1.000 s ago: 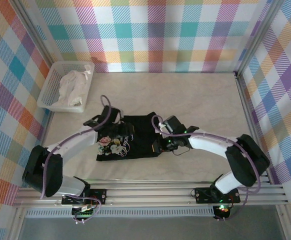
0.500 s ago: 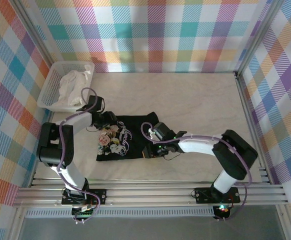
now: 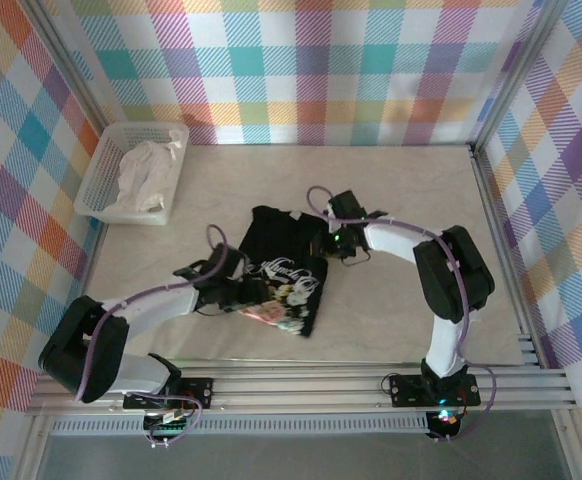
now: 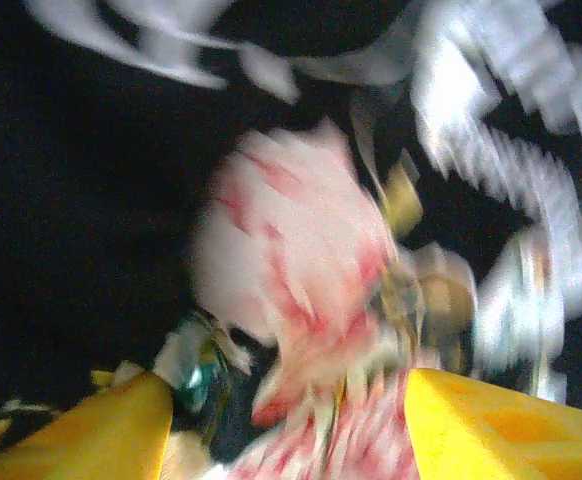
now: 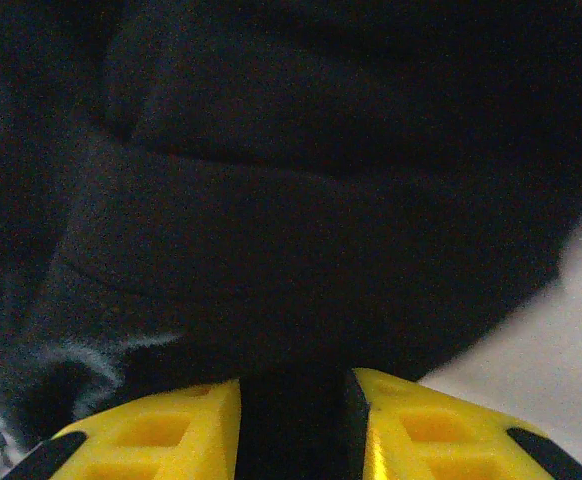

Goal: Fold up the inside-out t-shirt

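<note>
The inside-out t-shirt is black and lies bunched mid-table, its white lettering and flower print facing up at the lower right. In the top view my left gripper sits at the shirt's near left edge. The left wrist view is blurred; there my left gripper has yellow fingers standing wide apart over the pink print of the t-shirt. In the top view my right gripper is at the shirt's far right edge. Seen from the right wrist, that gripper stands part open over a black fold of the t-shirt.
A white basket holding a white cloth stands at the back left. Checked walls close the table on three sides. A metal rail runs along the near edge. Bare tabletop lies to the right.
The shirt has turned and bunched up, its print now at the lower right. My left gripper came down to the near left edge; my right gripper moved up to the far right edge.
</note>
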